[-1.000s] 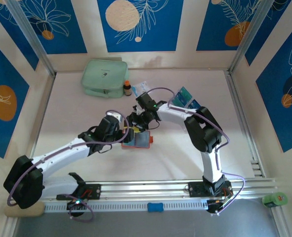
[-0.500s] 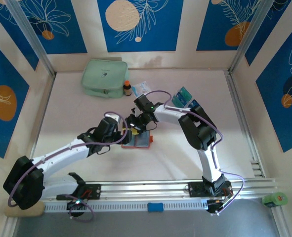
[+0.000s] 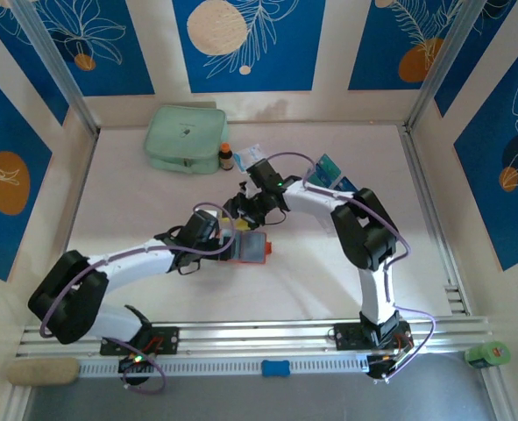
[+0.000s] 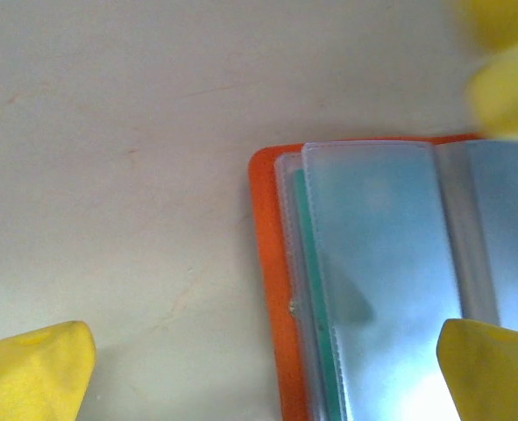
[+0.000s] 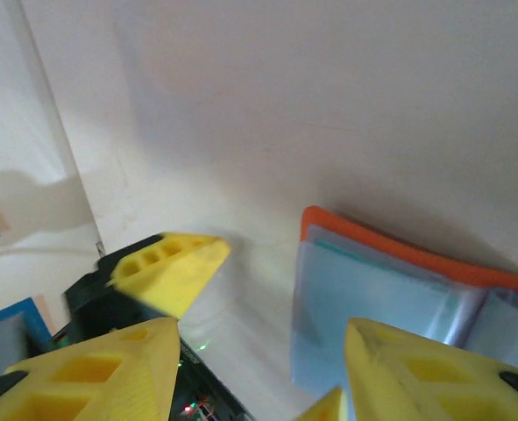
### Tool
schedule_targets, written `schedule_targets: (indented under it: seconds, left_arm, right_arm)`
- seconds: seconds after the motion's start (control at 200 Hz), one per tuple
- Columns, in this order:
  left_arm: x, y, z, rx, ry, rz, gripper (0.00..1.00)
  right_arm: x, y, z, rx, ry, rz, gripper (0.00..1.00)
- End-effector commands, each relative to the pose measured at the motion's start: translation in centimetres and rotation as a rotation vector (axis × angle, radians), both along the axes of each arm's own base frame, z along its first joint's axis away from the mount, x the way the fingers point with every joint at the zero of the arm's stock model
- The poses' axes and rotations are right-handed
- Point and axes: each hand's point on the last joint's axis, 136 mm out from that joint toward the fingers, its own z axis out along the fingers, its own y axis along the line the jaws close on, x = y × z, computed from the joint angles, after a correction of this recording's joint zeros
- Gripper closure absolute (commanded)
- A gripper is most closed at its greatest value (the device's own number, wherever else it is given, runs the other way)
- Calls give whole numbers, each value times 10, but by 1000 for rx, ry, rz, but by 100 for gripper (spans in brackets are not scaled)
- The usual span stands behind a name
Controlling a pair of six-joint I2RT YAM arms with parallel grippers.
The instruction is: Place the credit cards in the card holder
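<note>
Card holder (image 3: 252,248) lies open on the surface (image 3: 145,206); expect floppy, slick pockets. Loose cards (image 3: 330,173) beyond it are likely light and stiff: pinch the edges. Left end effector (image 4: 260,373) released wide; right end effector (image 5: 259,368) part-open, empty.

Square orange folding wallet (image 4: 267,289) — pale icy-blue clear pockets, with a flat teal-green card (image 4: 303,230) inside one. Soft mint-green zip pouch (image 3: 185,138). Blue wall panels (image 3: 285,53) — white leaf outlines, cream and orange discs.

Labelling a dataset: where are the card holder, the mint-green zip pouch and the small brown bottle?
card holder (image 4: 267,263), left wrist view, its orange left border.
zip pouch (image 3: 186,138), top external view, middle of its top face.
bottle (image 3: 226,160), top external view, its body.
</note>
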Motion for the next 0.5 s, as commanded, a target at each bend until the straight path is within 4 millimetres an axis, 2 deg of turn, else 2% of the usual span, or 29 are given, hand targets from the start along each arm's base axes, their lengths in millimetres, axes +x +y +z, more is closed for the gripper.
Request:
schedule_targets:
  seconds: [0.0,0.105,0.22,0.495]
  left_arm:
    - [17,2,9,10,-47,29,0]
    - [18,7,7,21,-42,48,0]
    - [18,12,4,25,-35,67,0]
    - [14,17,-1,26,-20,77,0]
  right_arm:
    - [-5,-15,19,3,-17,1,48]
    - [-2,-35,28,-34,-54,-12,48]
    - [5,-66,39,-92,-102,-35,48]
    - [32,-173,58,-371,-245,-103,48]
